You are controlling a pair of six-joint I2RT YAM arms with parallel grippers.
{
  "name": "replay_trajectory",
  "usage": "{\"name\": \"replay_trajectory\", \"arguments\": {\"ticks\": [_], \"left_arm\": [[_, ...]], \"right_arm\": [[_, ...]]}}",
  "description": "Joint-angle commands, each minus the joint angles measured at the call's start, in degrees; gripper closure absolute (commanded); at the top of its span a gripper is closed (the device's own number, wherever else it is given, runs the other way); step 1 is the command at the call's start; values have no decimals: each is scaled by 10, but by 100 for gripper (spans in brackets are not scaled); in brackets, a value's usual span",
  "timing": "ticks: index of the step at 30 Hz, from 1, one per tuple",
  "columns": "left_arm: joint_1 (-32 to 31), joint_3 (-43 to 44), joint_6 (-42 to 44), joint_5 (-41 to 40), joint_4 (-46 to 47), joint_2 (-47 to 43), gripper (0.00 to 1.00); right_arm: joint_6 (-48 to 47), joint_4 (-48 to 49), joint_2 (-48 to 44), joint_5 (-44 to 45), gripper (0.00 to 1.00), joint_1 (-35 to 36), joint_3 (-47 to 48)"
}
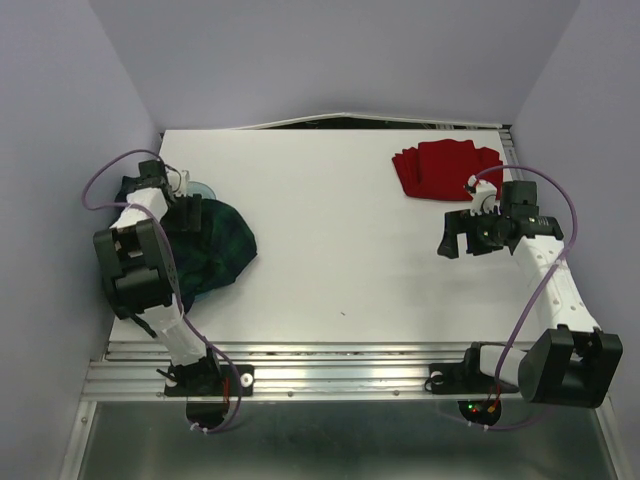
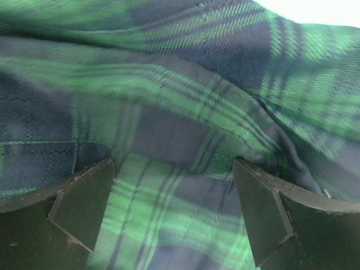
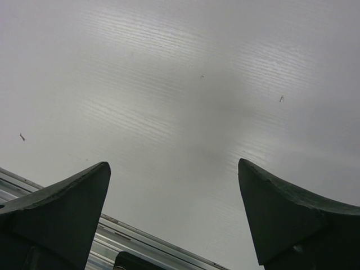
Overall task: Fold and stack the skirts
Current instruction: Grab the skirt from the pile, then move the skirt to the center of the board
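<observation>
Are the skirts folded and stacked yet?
Not yet. The red skirt looks roughly folded, far right. The left claw, open, is at the bunched plaid skirt on the left. The right claw hangs open over the table. Folding plaid and stacking remain.

On the white table (image 1: 330,250) the plaid skirt (image 1: 225,255) lies bunched at the left edge with the left pincer (image 1: 188,212) over it, while the red skirt (image 1: 440,170) lies roughly folded at the far right, near the right pincer (image 1: 462,243), whose fingers stand apart.
</observation>
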Motion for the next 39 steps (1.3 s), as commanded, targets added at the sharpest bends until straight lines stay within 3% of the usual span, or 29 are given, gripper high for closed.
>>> {"name": "replay_trajectory", "arguments": {"ticks": [1, 3, 7, 8, 9, 10, 12, 13, 21, 25, 35, 39], "left_arm": [[2, -29, -24, -3, 50, 12, 4], [1, -42, -27, -4, 59, 25, 8], [2, -56, -28, -2, 69, 33, 33], [2, -59, -25, 5, 68, 28, 53], [2, -60, -25, 5, 66, 22, 53], [2, -58, -24, 11, 62, 12, 66], [2, -50, -22, 21, 50, -24, 83], [2, -44, -20, 25, 32, -40, 100], [2, 128, 6, 73, -124, -217, 100], [2, 219, 32, 79, -187, -262, 100], [2, 407, 18, 185, -197, -313, 100], [0, 487, -15, 273, -147, -318, 100]], "right_arm": [[-5, 9, 0, -1, 0, -2, 18], [-6, 8, 1, 0, 0, -2, 20], [-5, 7, 2, -2, 0, -2, 23], [-3, 8, 1, -4, 0, -2, 24], [-3, 8, 1, -4, 0, -2, 24], [-2, 10, 0, -5, 0, -2, 25], [-1, 7, 0, -6, 0, -2, 26], [-1, 7, -1, -6, 0, -2, 26], [7, 2, -4, -21, 0, -2, 36], [13, 4, -6, -30, 0, -2, 37], [12, 0, -6, -42, 0, -2, 52], [18, 5, -7, -47, 0, -2, 56]]}}
